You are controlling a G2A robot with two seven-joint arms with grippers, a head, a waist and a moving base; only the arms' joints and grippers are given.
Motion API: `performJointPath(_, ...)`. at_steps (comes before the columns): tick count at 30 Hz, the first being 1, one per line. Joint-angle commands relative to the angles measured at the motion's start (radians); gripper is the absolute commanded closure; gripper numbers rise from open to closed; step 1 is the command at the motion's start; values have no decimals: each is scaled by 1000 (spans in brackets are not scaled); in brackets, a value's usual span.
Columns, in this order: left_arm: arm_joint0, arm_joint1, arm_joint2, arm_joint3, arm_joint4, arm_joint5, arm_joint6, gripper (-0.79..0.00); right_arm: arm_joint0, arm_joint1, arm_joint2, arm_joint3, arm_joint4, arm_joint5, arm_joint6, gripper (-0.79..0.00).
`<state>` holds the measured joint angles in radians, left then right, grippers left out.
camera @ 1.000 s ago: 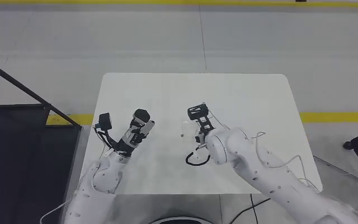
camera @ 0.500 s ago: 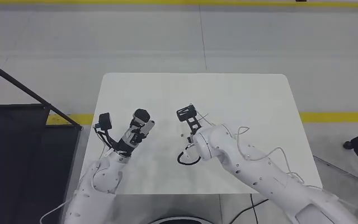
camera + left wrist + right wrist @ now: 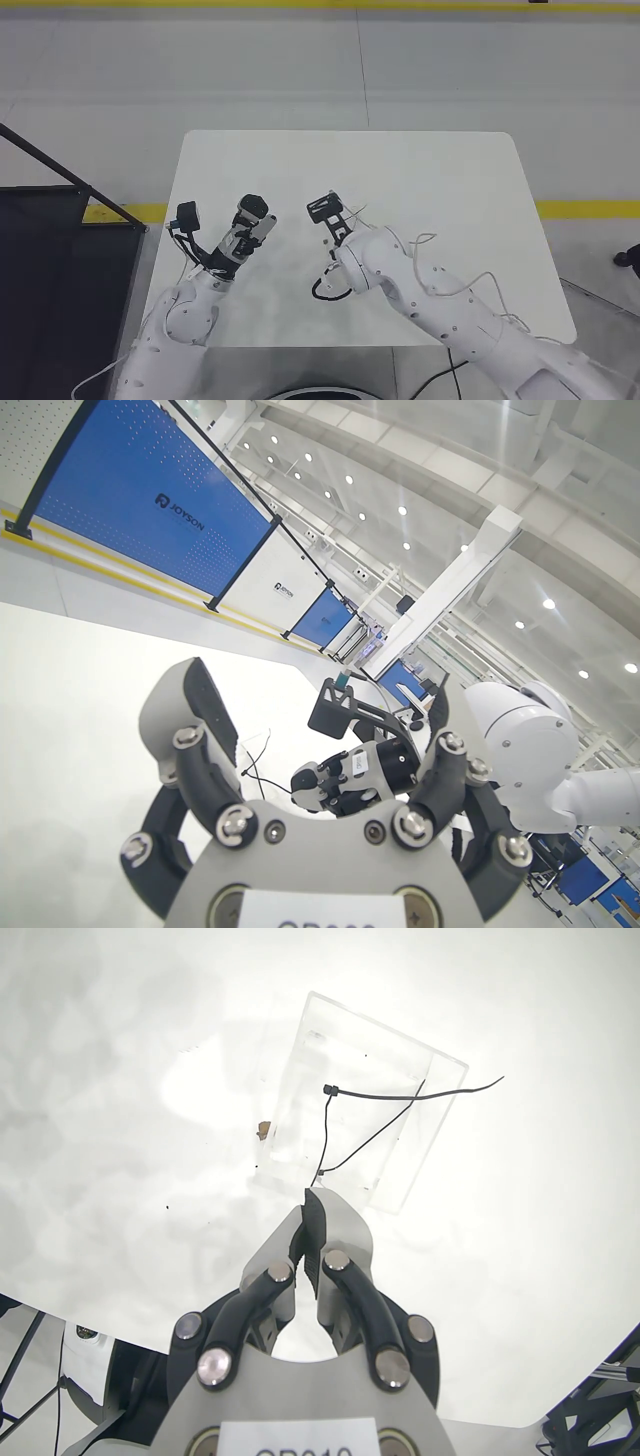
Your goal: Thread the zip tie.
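Top: right arm point(image 3: 370, 265) was bent in over the middle of the counter point(image 3: 450, 180). Left gripper point(image 3: 252, 212) sat to its left, raised, well apart from it.

Left wrist: left gripper's fingers were spread wide with nothing between them, and the opening faced the right gripper point(image 3: 306, 782). The zip tie point(image 3: 244, 773) hung off the right gripper's tip with its head out towards the far side of the counter. One strand rose from the head.

Right wrist: right gripper was pinched tight on one end of the zip tie. The strand ran straight out from its tip to the head, then turned roughly square and ended in a free tapered tail. All of this was over a clear plate point(image 3: 350, 1053). A second thin strand crossed the tail; I couldn't tell if it was another tie.

My read: the right arm owns the tie. Threading turns on the left gripper catching the tail or head, which lies to its right.
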<state>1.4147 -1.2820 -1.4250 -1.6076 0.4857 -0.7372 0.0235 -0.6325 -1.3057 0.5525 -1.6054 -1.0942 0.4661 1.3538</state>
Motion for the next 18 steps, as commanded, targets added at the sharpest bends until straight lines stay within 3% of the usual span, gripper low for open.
performJointPath(1,0,0,0,0,0,0,0,-785,-8,-5,9,-4,-11,-8,9,0)
performJointPath(4,0,0,0,0,0,0,0,-785,-21,-12,25,-6,-30,-21,21,-114)
performJointPath(18,0,0,0,0,0,0,0,-785,-89,-48,92,-39,-123,-66,66,-126)
